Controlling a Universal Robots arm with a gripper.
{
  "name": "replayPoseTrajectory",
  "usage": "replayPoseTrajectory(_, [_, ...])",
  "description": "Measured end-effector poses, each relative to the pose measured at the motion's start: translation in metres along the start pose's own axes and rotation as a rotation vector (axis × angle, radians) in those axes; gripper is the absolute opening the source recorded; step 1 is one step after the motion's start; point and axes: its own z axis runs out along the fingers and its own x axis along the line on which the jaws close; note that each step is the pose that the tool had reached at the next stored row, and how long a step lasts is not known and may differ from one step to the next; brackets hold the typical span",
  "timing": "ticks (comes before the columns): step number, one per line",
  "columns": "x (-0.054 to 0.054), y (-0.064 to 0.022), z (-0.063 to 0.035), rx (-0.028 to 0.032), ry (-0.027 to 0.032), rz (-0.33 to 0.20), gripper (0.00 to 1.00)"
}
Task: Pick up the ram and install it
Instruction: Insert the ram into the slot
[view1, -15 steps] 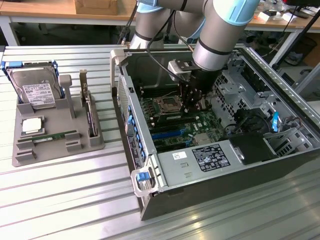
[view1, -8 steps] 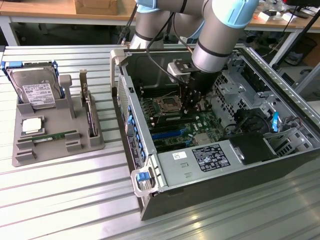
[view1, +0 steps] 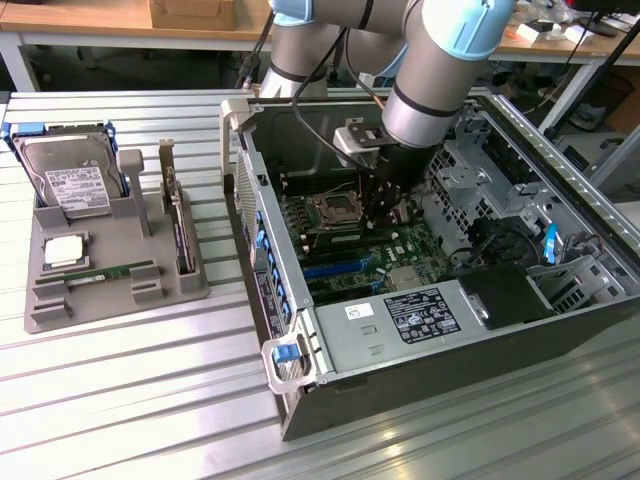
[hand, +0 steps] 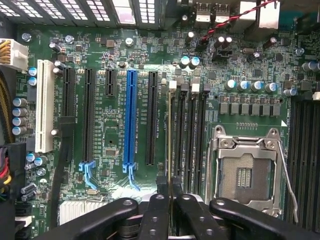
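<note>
One robot arm reaches down into an open grey desktop PC case (view1: 560, 300) lying on its side on a ribbed metal bench (view1: 130, 400), w/ its black gripper (view1: 385, 205) low over the green motherboard (view1: 400, 250), beside the empty silver CPU socket (hand: 245, 172). In the wrist view the jaws are pinched narrow on a long, thin green RAM stick (hand: 172, 145), seen edge-on and standing upright in line w/ the black memory slots (hand: 192, 135) next to the socket; held that way so its bottom edge can meet a slot. Whether it is fully seated can't be told. On the exterior view's left, a grey moulded parts tray (view1: 60, 300) keeps spares sorted: a second green RAM stick (view1: 115, 272) lying flat, a square silver processor chip (view1: 62, 250), a hard drive (view1: 75, 180) propped up at the back, and an upright expansion card (view1: 178, 225).
</note>
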Motion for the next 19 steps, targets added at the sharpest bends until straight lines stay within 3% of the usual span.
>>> replayPoseTrajectory(19, [-0.0019, -0.0003, 0.0046, 0.0002, -0.0008, 0.020, 0.12])
